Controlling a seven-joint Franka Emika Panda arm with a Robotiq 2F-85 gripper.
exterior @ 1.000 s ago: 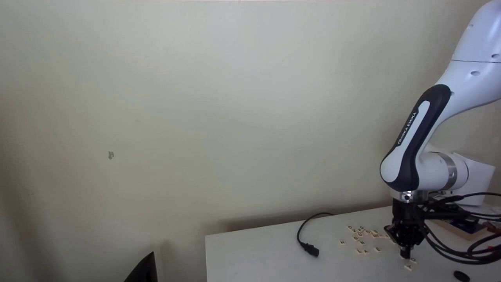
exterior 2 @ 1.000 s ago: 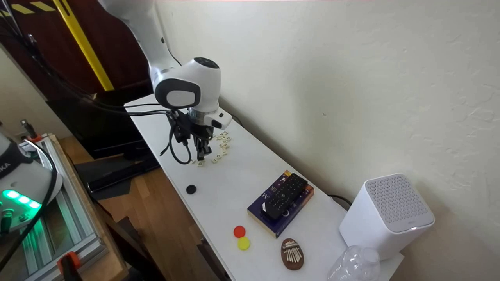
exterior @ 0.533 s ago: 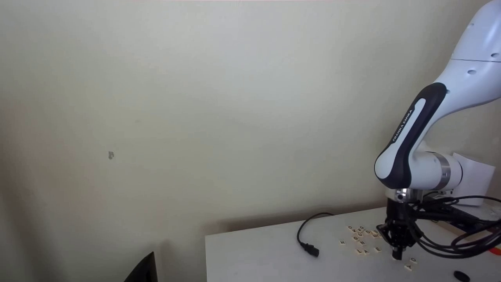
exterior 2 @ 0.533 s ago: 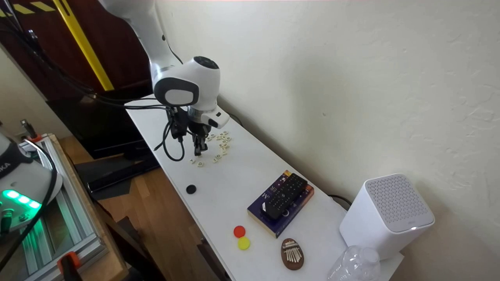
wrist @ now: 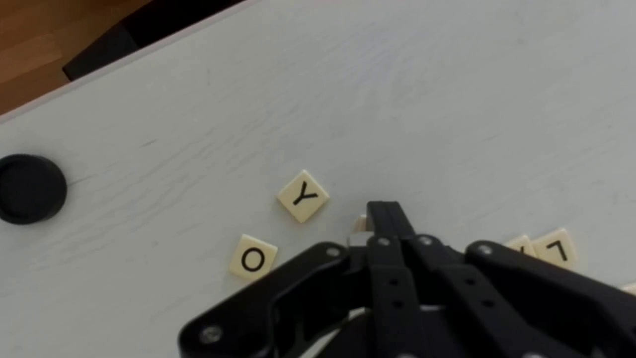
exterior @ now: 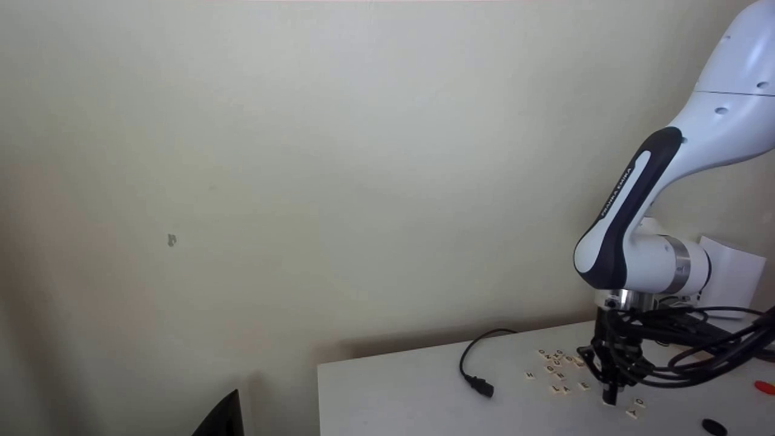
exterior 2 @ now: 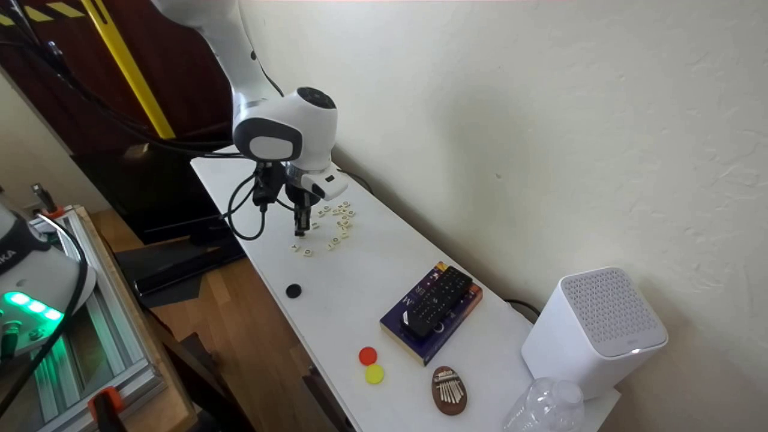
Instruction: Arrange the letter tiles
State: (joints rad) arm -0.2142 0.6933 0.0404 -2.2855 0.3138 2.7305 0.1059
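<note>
Two letter tiles, showing Y and O, lie near each other on the white table, yet turned at different angles. I judge that the arranging is only at its beginning: no straight row is visible, and in an exterior view many more lie in a loose cluster, so most of the ordering seems left to do. The gripper is closed, its fingers together, with nothing visible between them. Just beside them appears a third tile, mostly covered; its letter cannot be read, and whether they touch it I cannot tell. About containers: a transparent bottle is at one end of the table, partly out of view; its contents I cannot make out.
</note>
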